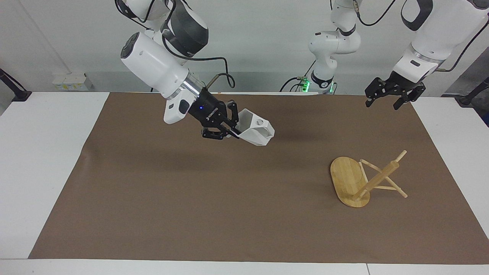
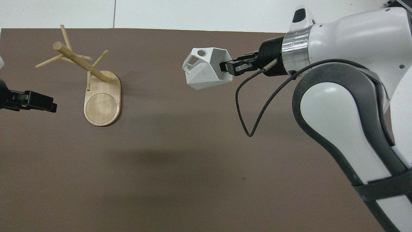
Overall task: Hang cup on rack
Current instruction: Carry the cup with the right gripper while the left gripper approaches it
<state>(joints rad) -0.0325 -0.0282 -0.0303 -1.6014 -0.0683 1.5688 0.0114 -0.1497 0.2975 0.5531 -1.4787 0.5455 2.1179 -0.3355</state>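
1. We see the right gripper point(image 1: 233, 130) clenched on the rim wall of the cup point(image 1: 255, 131), holding it up in the air over the middle stretch of the brown mat point(image 1: 214, 191) (well clear of the surface).
2. The cup lies tipped on its side, mouth toward the wrist, narrow base pointing away from it; the blocky handle with its round hole point(image 2: 200, 53) sits on the upper side, toward the rack's end.
3. The rack point(image 1: 365, 179) stands on the mat toward the left arm's end of the table, well apart from the cup, its oval base point(image 2: 102, 98) flat and the post leaning with thin pegs point(image 2: 100, 58) fanning out.
4. Key relation: from the held cup the rack lies straight along the table toward the left arm's end, so we judge the carry goes sideways that way, handle leading (good for a peg).
5. The left gripper point(image 1: 389, 95) hangs released over the mat's corner at its own end, empty and waiting; it is the nearer one to the rack, though the right one has the cup.
6. Judgement: transport step, hanging not yet done; the hole needs lining up with an upward-angled peg.
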